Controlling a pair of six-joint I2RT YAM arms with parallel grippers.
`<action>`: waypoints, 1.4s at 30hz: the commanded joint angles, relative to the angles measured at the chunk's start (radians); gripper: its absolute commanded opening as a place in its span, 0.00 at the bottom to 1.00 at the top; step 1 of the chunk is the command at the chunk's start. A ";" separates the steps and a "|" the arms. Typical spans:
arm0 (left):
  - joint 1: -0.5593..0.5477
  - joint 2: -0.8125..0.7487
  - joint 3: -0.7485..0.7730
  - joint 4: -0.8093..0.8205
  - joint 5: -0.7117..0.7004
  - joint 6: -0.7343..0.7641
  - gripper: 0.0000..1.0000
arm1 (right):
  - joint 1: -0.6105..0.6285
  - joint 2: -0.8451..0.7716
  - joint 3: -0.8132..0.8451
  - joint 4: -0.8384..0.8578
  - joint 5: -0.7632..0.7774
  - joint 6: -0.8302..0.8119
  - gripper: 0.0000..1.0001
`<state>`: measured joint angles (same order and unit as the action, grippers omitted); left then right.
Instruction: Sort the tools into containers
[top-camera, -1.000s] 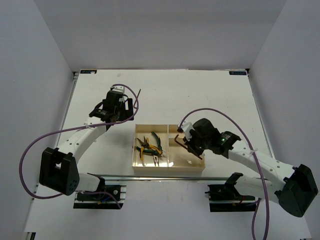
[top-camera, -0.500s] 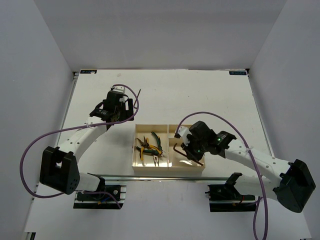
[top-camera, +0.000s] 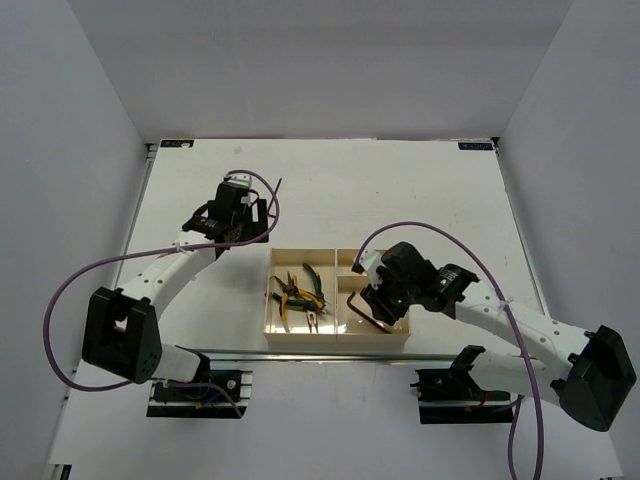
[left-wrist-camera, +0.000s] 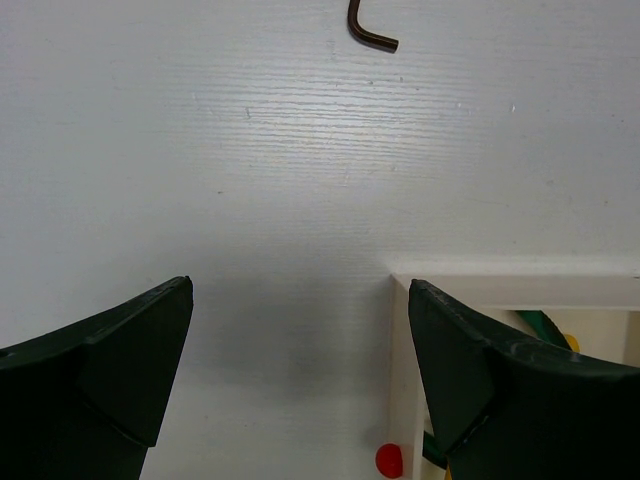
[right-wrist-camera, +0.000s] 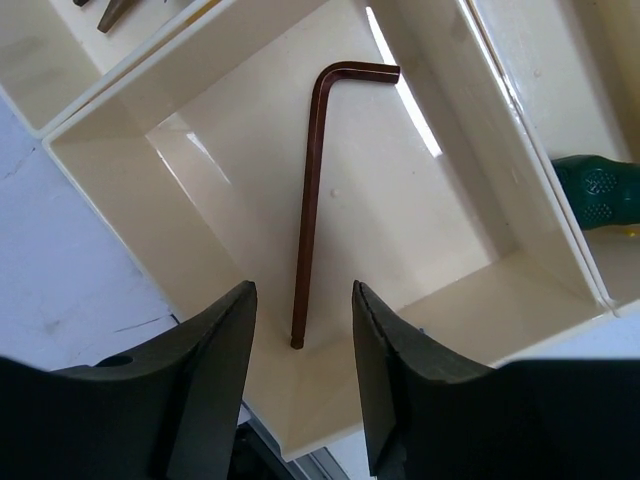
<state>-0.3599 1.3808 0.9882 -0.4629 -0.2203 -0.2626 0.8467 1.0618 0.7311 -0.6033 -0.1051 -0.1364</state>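
The cream tray (top-camera: 300, 340) holds yellow-handled and green-handled pliers (top-camera: 297, 293) in its large left compartment. My right gripper (top-camera: 378, 302) hangs open over the near right compartment. In the right wrist view, a dark L-shaped hex key (right-wrist-camera: 310, 200) lies loose on that compartment's floor, just ahead of the open right gripper (right-wrist-camera: 303, 290). A green-handled screwdriver (right-wrist-camera: 600, 190) lies in the neighbouring small compartment. My left gripper (top-camera: 248, 228) is wide open and holds nothing. It sits left of the tray's far corner (left-wrist-camera: 402, 288). Another hex key (left-wrist-camera: 372, 35) lies on the table beyond it.
The loose hex key (top-camera: 276, 190) lies on the white table behind the left gripper. White walls close in the table on three sides. A red dot (left-wrist-camera: 388, 460) shows beside the tray wall. Purple cables arch over both arms.
My right gripper has opened and let go of the hex key, which now lies in the near right compartment. The left arm has hardly moved.
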 joint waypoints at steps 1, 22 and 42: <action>0.003 0.007 0.003 0.021 0.013 0.011 0.98 | 0.008 -0.014 0.050 0.017 0.028 0.017 0.49; 0.003 0.420 0.369 -0.013 0.098 0.098 0.88 | -0.006 -0.260 -0.025 0.235 0.479 0.296 0.73; 0.107 0.954 1.032 -0.207 0.214 0.215 0.80 | -0.041 -0.195 -0.030 0.289 0.484 0.299 0.76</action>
<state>-0.2813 2.3363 1.9602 -0.6151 -0.0639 -0.0826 0.8124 0.8654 0.7029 -0.3717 0.3546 0.1734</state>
